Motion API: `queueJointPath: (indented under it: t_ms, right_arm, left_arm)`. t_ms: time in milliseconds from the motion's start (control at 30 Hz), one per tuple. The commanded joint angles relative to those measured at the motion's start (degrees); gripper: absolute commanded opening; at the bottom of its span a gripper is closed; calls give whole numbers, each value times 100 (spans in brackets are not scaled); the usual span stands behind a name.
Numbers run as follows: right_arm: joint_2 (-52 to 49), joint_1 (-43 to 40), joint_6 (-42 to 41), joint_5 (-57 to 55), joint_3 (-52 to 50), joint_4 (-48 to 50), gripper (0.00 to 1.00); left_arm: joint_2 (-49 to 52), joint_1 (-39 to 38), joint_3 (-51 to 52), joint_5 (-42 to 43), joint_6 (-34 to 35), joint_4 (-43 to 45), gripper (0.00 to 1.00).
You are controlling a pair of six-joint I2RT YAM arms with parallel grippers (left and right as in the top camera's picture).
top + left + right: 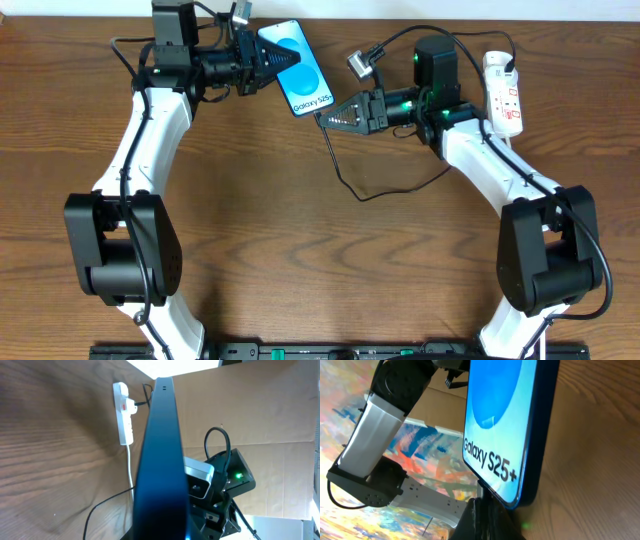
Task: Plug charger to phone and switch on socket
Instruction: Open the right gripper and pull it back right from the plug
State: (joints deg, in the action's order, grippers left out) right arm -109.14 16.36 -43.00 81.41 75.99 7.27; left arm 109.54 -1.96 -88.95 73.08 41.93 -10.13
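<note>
phone: held by left claw.
right claw: shut below phone, probably pinching charger.
step: plugging; next, tip into port.

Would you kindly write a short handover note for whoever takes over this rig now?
Jaws of the left gripper are shut on the slim smartphone with a light-blue screen.
Jaws of the right gripper are shut on the tip end of the thin black charger cable, at the phone's bottom edge.
The narrow white power strip with red switches lies far right, cable running to it.
Done: both grasped.
Left: seat the tip (cannot tell if it is in), switch the strip on.
</note>
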Motion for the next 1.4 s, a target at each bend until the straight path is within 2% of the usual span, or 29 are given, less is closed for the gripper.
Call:
queueJointPath:
  t_ms: [0,300,433,533,667,800,1033,1367]
  right_arm:
    - [26,-7,-184,-778,116,291,1]
    - [26,-7,-181,-752,116,389,2]
    - [26,-20,-90,-575,116,387,31]
    - [26,-57,-31,-391,116,385,40]
    - [26,-140,247,-155,116,304,48]
    - [26,-227,800,-179,116,-173,52]
    - [26,-516,1996,-828,116,-1668,53]
    - [107,-780,2122,-708,120,-1860,53]
  left_arm:
    - [-11,-251,-13,560,-313,-160,8]
    - [-11,-251,-13,616,-310,-179,7]
    - [-11,-238,-13,610,-313,-177,7]
    - [-11,-223,-13,592,-315,-177,7]
    - [-11,-225,-13,597,-313,-179,7]
    - [-11,-225,-13,603,-310,-179,7]
    - [-11,-225,-13,748,-313,-179,7]
    - [-11,-225,-13,721,-717,-254,7]
